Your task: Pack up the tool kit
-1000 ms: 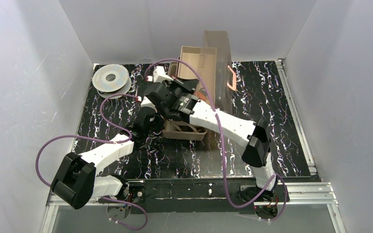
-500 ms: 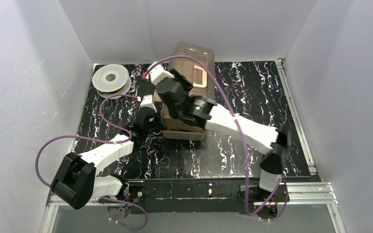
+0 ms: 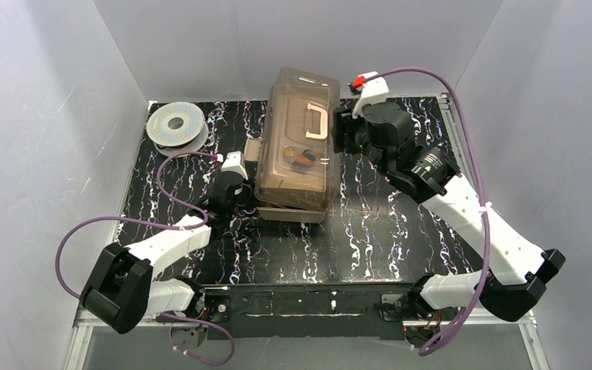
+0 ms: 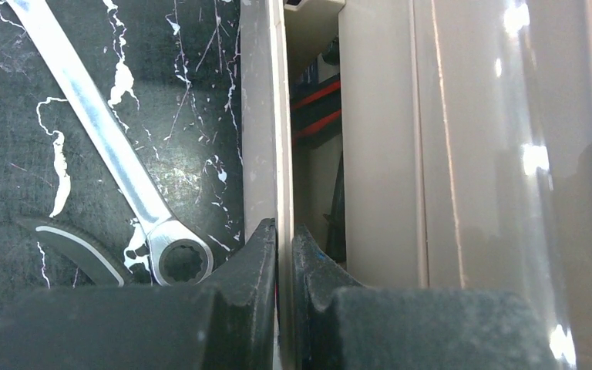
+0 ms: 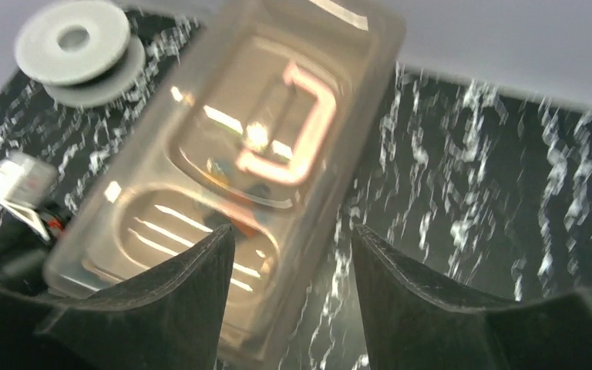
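The tool kit sits mid-table, its smoky lid lying down over the beige box and the pinkish handle on top. Small tools show through the lid. My left gripper is shut on a thin beige side wall at the kit's left edge; in the top view the left gripper sits against that side. Just right of the lid, my right gripper hangs open and holds nothing. In its wrist view the right gripper frames the lid's near right edge.
A round grey wire spool stands at the back left corner, also seen as the spool. A silver ring wrench lies on the black marbled table left of the kit's wall, beside a dark curved handle. White walls enclose the table.
The lid went from upright to lying down on the box. My right gripper opened, let go and swung from over the box to its right side. The left gripper stayed put.
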Motion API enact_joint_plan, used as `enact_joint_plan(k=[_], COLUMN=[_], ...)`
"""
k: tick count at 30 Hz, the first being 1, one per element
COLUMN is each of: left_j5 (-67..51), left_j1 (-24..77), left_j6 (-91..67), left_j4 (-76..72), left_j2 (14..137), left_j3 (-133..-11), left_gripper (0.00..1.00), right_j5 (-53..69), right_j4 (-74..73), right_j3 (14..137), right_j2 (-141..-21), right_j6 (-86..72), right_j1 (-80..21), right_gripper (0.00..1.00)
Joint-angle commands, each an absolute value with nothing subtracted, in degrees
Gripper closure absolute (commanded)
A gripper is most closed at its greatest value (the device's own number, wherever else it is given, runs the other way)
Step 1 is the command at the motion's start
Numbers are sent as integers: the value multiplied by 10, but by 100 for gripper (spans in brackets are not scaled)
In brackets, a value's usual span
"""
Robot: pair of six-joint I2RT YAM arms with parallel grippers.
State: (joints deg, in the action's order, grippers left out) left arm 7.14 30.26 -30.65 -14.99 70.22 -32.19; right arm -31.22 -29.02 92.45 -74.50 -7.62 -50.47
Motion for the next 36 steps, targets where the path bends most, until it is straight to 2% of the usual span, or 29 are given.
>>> enact_joint_plan(k=[1, 6, 11, 13, 16, 21, 25, 27, 30, 36], left_j5=[-45, -45, -34, 33, 102, 153, 97, 52, -3, -96], left_j1=[353, 400, 410, 409, 402, 373, 311, 284, 247, 150], left_j6=[-318, -308, -319, -343, -373, -403, -406, -412, -430, -489], left_j4=[-172, -123, -22, 56, 135, 219, 201, 187, 142, 15], left_j2=[706, 671, 622, 594, 552, 497, 479, 495, 521, 596], left_j3=[-319, -357, -384, -396, -410, -425, -415, -416, -404, -357], left_gripper=[94, 75, 50, 44, 40, 35, 18, 13, 14, 40], right_j5=[-136, -83, -36, -22, -7, -4, 29, 35, 43, 67], right_j4=[-327, -332, -319, -314, -314, -312, -314, -317, -319, -291], right_j3=[826, 775, 750, 746, 746, 743, 756, 768, 782, 776], right_j2=[-698, -673, -667, -669, -677, -688, -699, -707, -720, -724], right_j6=[-192, -213, -226, -227, -229, -229, -220, -215, -210, -212], right_j1=[-413, -369, -341, -334, -327, -317, -303, -298, -286, -264], right_gripper=[33, 27, 24, 23, 21, 18, 18, 18, 19, 19])
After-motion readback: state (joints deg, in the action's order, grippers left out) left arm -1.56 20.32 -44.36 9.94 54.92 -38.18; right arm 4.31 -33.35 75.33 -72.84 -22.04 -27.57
